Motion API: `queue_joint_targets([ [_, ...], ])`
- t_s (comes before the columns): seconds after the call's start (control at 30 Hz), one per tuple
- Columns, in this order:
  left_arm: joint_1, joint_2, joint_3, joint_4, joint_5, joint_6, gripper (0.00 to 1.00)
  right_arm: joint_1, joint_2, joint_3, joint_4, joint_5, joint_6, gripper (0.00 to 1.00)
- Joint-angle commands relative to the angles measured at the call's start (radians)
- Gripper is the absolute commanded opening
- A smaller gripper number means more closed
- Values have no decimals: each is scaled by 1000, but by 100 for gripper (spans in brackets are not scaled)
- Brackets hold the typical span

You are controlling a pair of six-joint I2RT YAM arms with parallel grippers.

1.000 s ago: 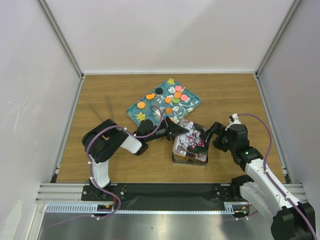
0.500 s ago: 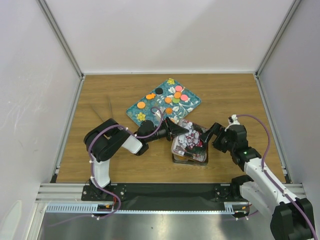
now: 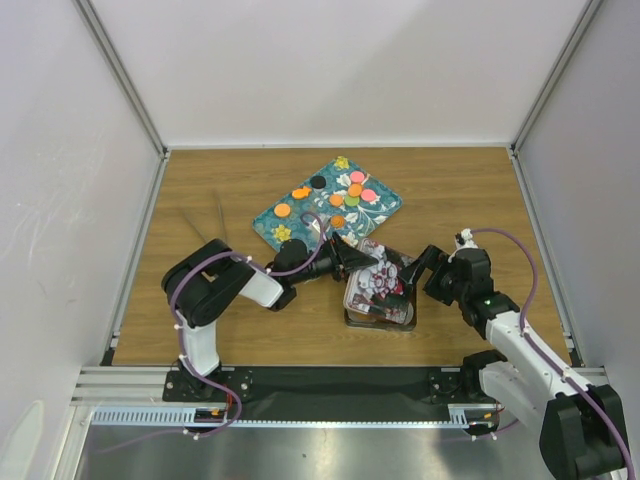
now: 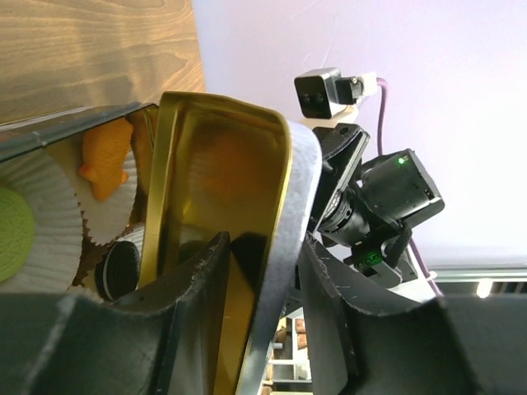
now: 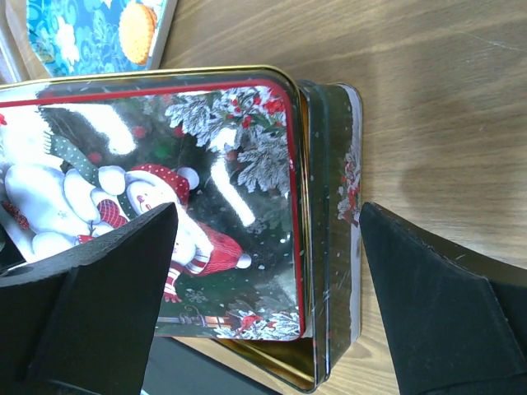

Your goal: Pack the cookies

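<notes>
The left gripper (image 4: 263, 247) straddles the lid (image 4: 222, 156), pinch unclear; right gripper (image 5: 268, 218) gapes beside the tin (image 5: 333, 206); lid may land crooked.

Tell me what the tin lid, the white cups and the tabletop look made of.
Tin lid: thin metal, probably tinplate, glossy; glare streaks across the snowman print, gold rolled rim. White cups: matte pleated paper, judging by the fluted walls. Tabletop: wood grain with a soft sheen; solid wood or laminate, cannot tell.
</notes>
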Motion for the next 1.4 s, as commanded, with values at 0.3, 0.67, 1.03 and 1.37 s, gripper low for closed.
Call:
queue_joint_targets([
  [0.3,51,-139,-55,-68,49,109,45,-5,25,17,35,28,-30,98],
  [0.67,102,-196,-87,-180,92,198,45,-5,9,20,20,30,-38,98],
  [1.03,120,-290,-35,-512,64,411,45,-5,9,25,7,28,-49,97],
  [1.37,125,-302,31,-713,3,545,44,-5,7,26,11,14,-53,97],
])
